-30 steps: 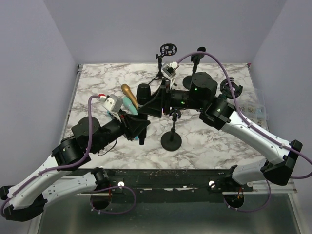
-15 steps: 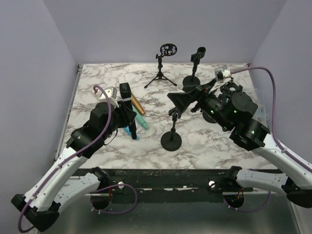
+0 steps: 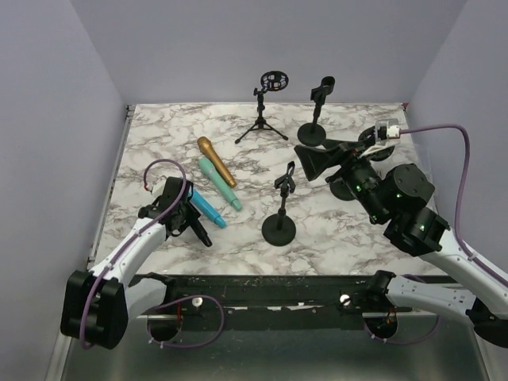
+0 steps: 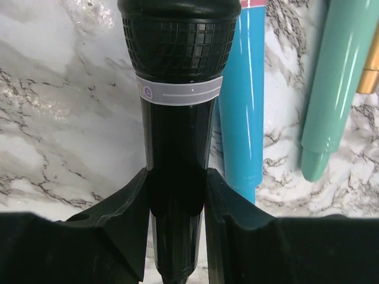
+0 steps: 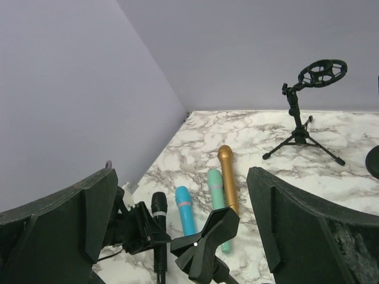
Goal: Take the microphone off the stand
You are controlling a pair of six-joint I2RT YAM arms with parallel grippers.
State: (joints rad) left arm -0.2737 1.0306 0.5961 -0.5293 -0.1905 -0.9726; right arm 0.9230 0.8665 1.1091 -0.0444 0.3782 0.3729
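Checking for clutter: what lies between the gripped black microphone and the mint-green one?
Only the blue microphone, lying alongside the black microphone; the left wrist view shows it, with the mint-green microphone just beyond.

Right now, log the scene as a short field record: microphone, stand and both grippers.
black microphone: clamped in left gripper, beside the blue microphone
left gripper: shut on black microphone, low over marble table
stand: upright at centre, clip empty
right gripper: open, facing the stand's clip, holding nothing
loose on table: blue microphone, teal microphone, gold microphone, side by side
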